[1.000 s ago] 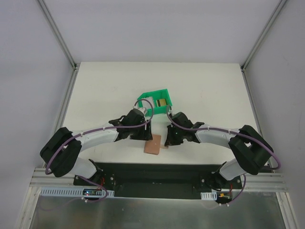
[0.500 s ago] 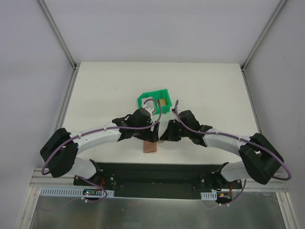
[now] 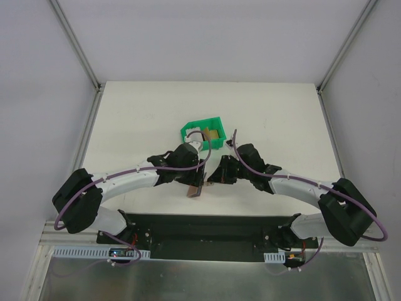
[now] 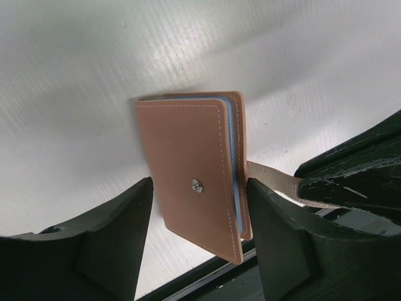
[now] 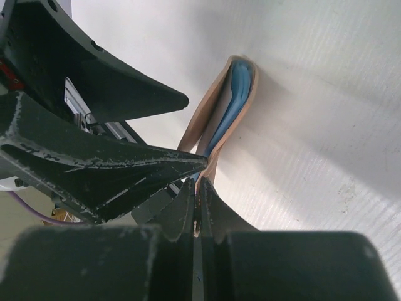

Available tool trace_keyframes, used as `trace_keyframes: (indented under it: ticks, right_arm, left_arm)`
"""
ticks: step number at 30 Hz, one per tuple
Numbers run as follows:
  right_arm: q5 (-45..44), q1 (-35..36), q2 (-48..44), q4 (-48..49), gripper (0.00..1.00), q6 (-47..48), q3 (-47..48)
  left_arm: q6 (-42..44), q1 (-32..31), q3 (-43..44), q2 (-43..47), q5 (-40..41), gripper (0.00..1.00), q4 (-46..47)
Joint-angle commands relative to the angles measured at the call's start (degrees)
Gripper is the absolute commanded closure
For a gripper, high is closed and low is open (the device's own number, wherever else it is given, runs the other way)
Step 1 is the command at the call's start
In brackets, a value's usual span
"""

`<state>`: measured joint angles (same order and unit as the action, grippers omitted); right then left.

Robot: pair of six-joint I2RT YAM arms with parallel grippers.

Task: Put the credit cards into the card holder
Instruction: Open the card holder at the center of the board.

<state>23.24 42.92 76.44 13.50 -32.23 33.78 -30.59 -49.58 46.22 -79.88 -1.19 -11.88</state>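
Observation:
The card holder (image 3: 195,190), a tan-brown leather wallet, stands on edge near the table's front edge. In the left wrist view the card holder (image 4: 194,182) is closed, with blue-grey pockets showing at its edge. My left gripper (image 4: 199,188) is open and straddles it; the right finger (image 4: 276,232) is at its edge and the left finger (image 4: 113,238) stands apart. My right gripper (image 5: 197,183) is shut on the snap tab (image 4: 276,183) of the card holder (image 5: 229,94). A gold-olive credit card (image 3: 212,133) lies in the green bin. I cannot make out the other cards.
The green plastic bin (image 3: 202,123) stands just behind both grippers, mid-table. The black base rail (image 3: 200,226) runs along the front edge close below the wallet. The two grippers (image 3: 205,180) are nearly touching each other.
The wallet lay flat a second ago; now it is tipped up on its edge. My left gripper moved right and slightly up over it. My right gripper shifted up and left with the tab.

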Motion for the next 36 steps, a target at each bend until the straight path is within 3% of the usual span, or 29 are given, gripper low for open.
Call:
trace_keyframes:
  ticks: [1, 8, 16, 24, 29, 36]
  right_arm:
    - [0.3, -0.4, -0.7, 2.0, 1.0, -0.6, 0.3]
    - [0.1, -0.4, -0.2, 1.0, 1.0, 0.1, 0.7]
    - [-1.4, -0.8, -0.2, -1.8, 1.0, 1.8, 1.1]
    - [-0.1, -3.2, -3.8, -4.8, 1.0, 4.7, 3.1]
    - [4.6, -3.1, -2.4, -5.3, 1.0, 5.2, 7.5]
    - [-1.2, -3.8, 1.1, -12.4, 1.0, 8.3, 7.3]
  left_arm:
    - [0.1, -0.6, -0.9, 2.8, 2.9, 0.41, -0.9]
    - [0.4, -0.6, -1.4, 3.8, 4.3, 0.59, -1.0]
    - [-0.5, -0.5, -2.0, 4.4, 6.2, 0.98, -1.5]
    - [-7.4, 0.5, -7.7, 8.9, 14.5, 1.0, -3.9]
    - [-9.8, 2.6, -11.1, 10.0, 13.6, 1.0, -1.8]
    - [-10.6, 3.2, -12.4, 9.9, 12.9, 1.0, 0.5]
